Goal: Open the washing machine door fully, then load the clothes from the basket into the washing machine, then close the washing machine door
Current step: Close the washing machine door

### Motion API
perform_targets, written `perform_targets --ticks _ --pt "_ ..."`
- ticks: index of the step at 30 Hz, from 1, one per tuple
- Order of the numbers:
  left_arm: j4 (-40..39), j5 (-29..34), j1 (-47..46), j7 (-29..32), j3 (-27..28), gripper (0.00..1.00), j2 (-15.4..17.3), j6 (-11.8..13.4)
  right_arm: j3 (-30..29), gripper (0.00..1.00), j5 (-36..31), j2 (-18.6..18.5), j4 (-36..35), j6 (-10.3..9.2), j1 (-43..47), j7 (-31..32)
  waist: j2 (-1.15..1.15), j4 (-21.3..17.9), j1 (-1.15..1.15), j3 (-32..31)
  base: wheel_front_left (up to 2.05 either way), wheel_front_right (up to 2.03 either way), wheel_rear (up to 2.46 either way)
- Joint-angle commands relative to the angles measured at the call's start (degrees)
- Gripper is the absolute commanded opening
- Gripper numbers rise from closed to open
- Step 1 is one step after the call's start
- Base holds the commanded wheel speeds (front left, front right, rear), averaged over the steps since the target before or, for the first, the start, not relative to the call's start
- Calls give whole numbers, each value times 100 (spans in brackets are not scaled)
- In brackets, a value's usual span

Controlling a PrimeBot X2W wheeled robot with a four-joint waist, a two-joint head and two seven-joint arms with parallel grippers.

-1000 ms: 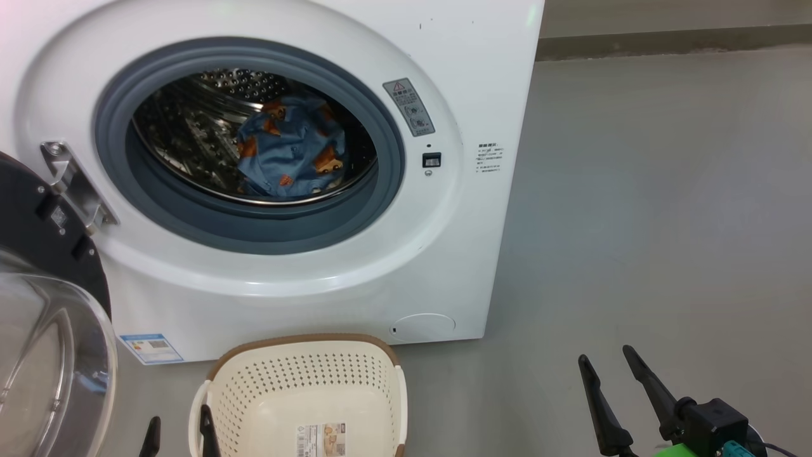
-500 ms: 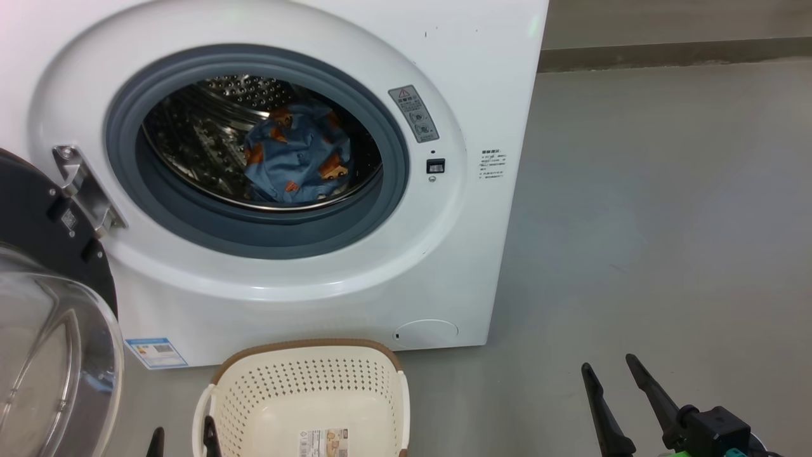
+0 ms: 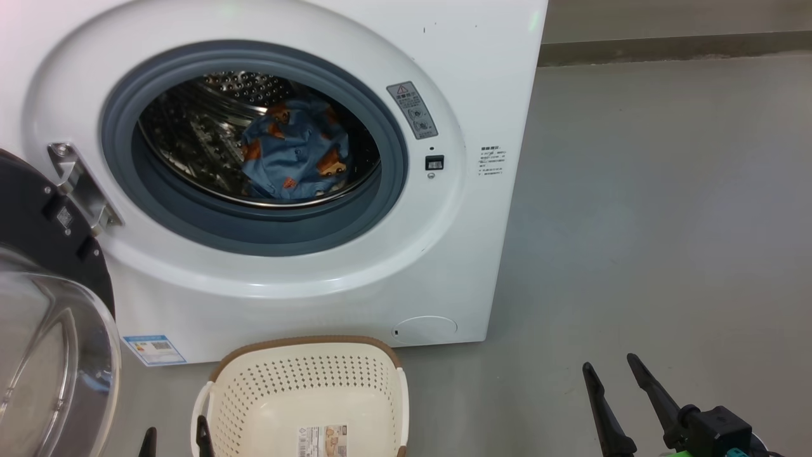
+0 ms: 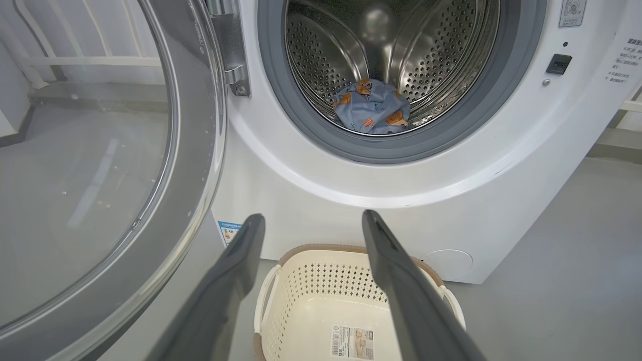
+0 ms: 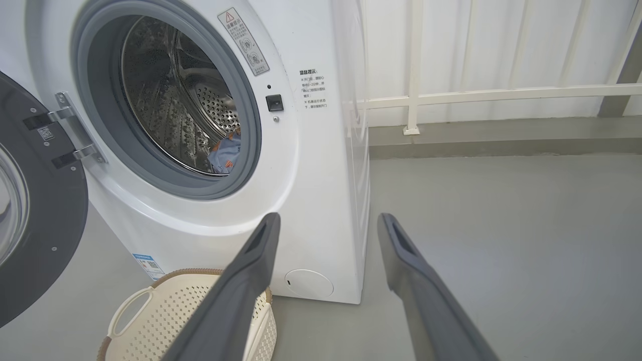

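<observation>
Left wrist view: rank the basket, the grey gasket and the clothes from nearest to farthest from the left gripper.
From the left gripper:
1. basket, just below it, on the floor.
2. grey gasket, ahead, ringing the opening.
3. clothes, deepest, behind the gasket.

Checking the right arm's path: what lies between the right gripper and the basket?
Bare grey floor separates the right gripper from the basket; the head view shows it.

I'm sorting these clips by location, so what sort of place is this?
Probably a laundry corner on a balcony or utility area: a white front-loading washing machine stands on a bare grey floor, a perforated basket sits before it, and a white railing runs behind.
</observation>
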Motion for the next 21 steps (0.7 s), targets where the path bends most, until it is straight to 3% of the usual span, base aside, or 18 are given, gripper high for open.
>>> perform_targets --ticks 1,21 --pt "-144 28 -126 -32 214 100 90 57 95 100 -30 -38 -152 9 -76 -27 0 -4 0 4 -25 25 0" --pt "-123 22 -149 -32 224 100 90 68 84 100 -36 -13 -155 9 -95 -27 0 3 0 74 -102 102 0"
